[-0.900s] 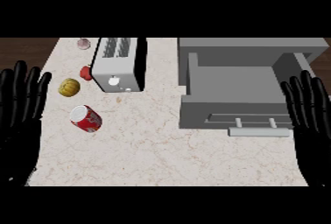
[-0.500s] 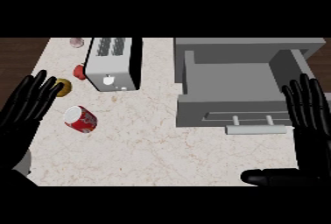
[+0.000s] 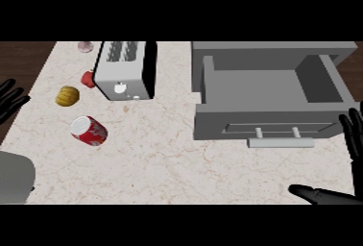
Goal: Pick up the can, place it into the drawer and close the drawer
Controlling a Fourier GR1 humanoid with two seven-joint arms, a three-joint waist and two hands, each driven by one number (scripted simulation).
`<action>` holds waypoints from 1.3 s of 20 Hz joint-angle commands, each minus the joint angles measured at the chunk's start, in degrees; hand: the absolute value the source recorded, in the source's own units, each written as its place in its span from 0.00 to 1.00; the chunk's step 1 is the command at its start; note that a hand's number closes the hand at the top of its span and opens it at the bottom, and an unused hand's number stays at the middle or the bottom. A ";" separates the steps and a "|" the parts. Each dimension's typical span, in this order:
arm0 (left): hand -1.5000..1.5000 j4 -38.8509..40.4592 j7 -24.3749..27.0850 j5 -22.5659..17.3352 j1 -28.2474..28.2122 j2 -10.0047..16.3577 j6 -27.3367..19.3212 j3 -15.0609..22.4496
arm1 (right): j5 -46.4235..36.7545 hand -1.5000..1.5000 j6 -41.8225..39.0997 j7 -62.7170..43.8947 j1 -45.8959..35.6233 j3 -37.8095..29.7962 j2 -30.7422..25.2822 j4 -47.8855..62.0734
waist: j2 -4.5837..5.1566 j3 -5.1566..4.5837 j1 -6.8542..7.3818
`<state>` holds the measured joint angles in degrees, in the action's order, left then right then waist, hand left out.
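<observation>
Though edges crop the left robot hand (image 3: 10, 100) and right robot hand (image 3: 353, 138), both spread wide.

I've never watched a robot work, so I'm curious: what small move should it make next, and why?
Probably bring the left robot hand toward the red can. The can stands upright, untouched, nearer that open hand. The drawer already stands open, so nothing else comes first.

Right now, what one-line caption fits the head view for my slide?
Red can stands untouched on the counter, drawer open, left hand and right hand open at the edges.
</observation>
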<state>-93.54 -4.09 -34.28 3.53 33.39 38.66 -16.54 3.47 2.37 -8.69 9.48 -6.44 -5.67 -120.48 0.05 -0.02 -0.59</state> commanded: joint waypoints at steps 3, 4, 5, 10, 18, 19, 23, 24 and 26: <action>0.00 5.13 -1.52 -6.28 -1.36 5.13 8.00 -5.53 | 7.85 0.00 -5.10 0.49 5.22 -8.60 -3.57 -2.41 | -0.14 0.03 0.34; 0.00 7.70 1.02 -2.86 -0.31 3.43 9.20 -4.96 | 7.87 0.00 -6.63 3.93 8.10 -8.21 -2.34 -2.11 | -0.10 0.02 0.13; 0.00 4.96 -3.96 -7.32 1.32 4.79 6.56 -4.31 | 10.75 0.00 -7.57 1.43 4.13 -11.04 -4.87 -0.01 | -0.10 0.04 0.35; 0.00 3.37 -4.91 -11.24 -4.07 5.01 7.00 -5.90 | 10.92 0.00 -9.94 4.03 10.65 -11.39 -3.30 -1.60 | -0.21 0.05 0.55; 0.00 9.32 -11.81 -19.21 1.34 4.92 2.46 -2.29 | 17.57 0.00 -15.39 5.90 11.72 -17.19 -6.14 0.66 | 0.00 0.06 -0.22; 0.00 9.93 -14.51 -24.20 1.19 8.72 2.58 -4.26 | 14.09 0.00 -12.67 4.60 12.08 -13.56 -3.21 -2.56 | -0.01 0.04 0.09; 0.00 7.92 -16.86 -23.25 0.90 5.25 -0.57 -1.45 | 16.40 0.00 -15.83 6.90 15.09 -17.07 -3.80 -2.47 | -0.07 0.03 -0.17; 0.00 7.32 -19.05 -25.25 2.54 6.12 -2.25 -1.05 | 14.46 0.00 -14.70 6.99 12.85 -15.31 -2.77 -0.76 | -0.01 0.05 0.11; 0.00 6.77 -18.17 -21.35 0.59 2.60 -1.53 1.04 | 18.10 0.00 -14.67 2.32 14.54 -16.54 -3.45 -5.45 | -0.03 0.00 -0.09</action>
<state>-92.71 -20.92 -55.46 3.15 35.82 36.93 -15.12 19.37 -11.94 -4.03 23.36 -21.83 -8.96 -123.90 -0.78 0.96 -0.47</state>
